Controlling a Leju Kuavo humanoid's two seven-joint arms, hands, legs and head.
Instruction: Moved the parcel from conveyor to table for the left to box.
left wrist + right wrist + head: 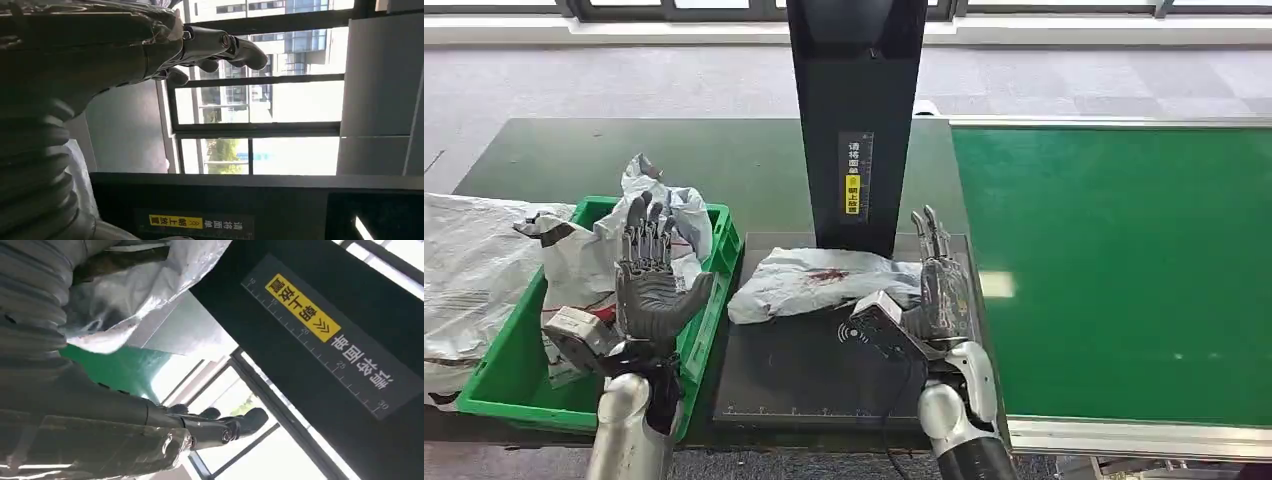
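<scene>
I see the parcel (819, 281) lying on the dark scanner plate (814, 385), at its far edge, just in front of the black post (856, 110). My right hand (936, 290) stands beside it, fingers straight and apart, holding nothing. My left hand (652, 275) is spread above the green bin (504, 370) at the left desk (724, 160) edge.

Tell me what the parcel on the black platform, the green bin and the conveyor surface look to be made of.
Parcel: thin grey-white plastic film, probably a poly mailer; it is crumpled, creased and slightly glossy.
Green bin: rigid moulded plastic, judging by its thick, even rim and uniform colour.
Conveyor belt: flat matte green sheet, likely rubber or PVC; metal-looking pale edge rails.
</scene>
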